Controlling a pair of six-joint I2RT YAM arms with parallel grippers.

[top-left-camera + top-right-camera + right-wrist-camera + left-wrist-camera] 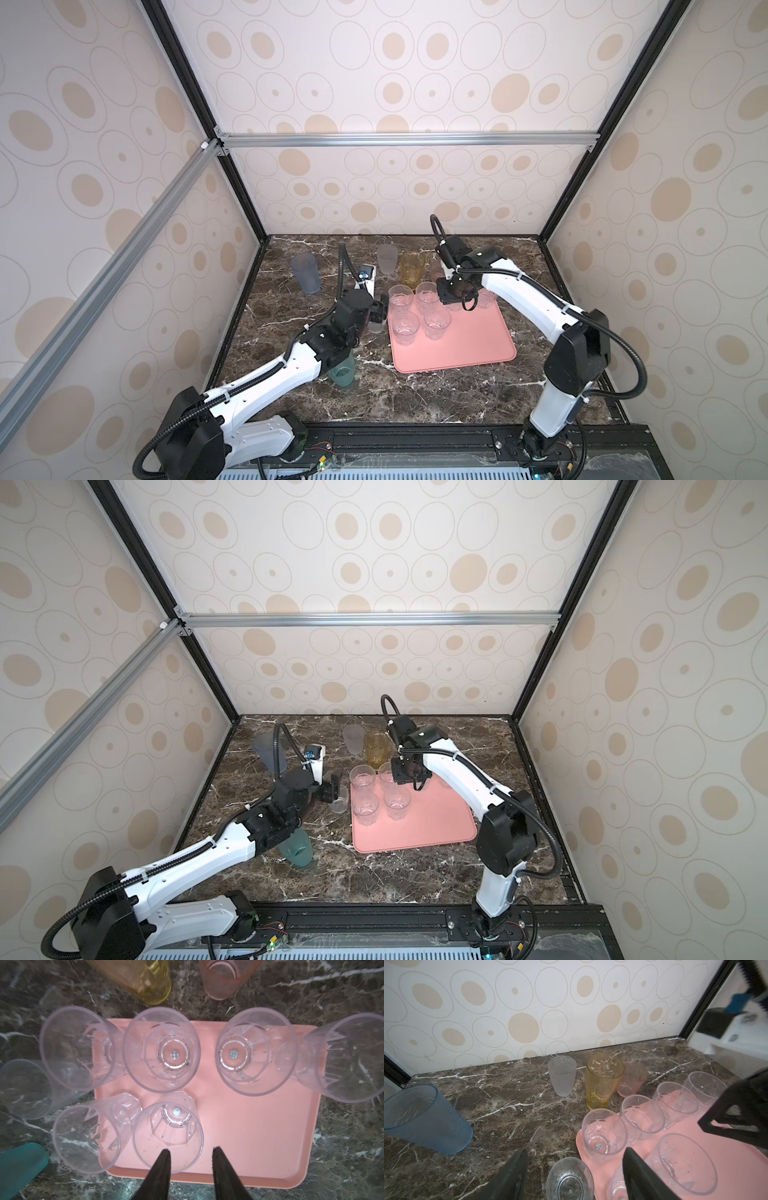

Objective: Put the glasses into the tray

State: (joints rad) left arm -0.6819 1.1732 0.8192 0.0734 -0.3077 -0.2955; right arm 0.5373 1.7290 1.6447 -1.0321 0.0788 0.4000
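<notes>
Several short clear glasses (pixel 427 293) stand on the salmon-pink tray (pixel 465 345), seen from above in the right wrist view, tray (pixel 249 1126). My right gripper (pixel 191 1149) hangs open above them, one fingertip over the rim of the nearest clear glass (pixel 168 1132); in both top views it is at the tray's far side (pixel 455 297) (pixel 409 775). One more clear glass (pixel 570 1180) stands on the marble just left of the tray. My left gripper (pixel 574 1150) is open well above and away from it, not touching.
Tall glasses stand on the marble. At the back are a frosted one (pixel 386 258), an amber one (pixel 412 268) and a pink one (pixel 631 1080). A blue-grey one (pixel 305 272) is at the back left. A teal one (pixel 343 372) is under my left arm.
</notes>
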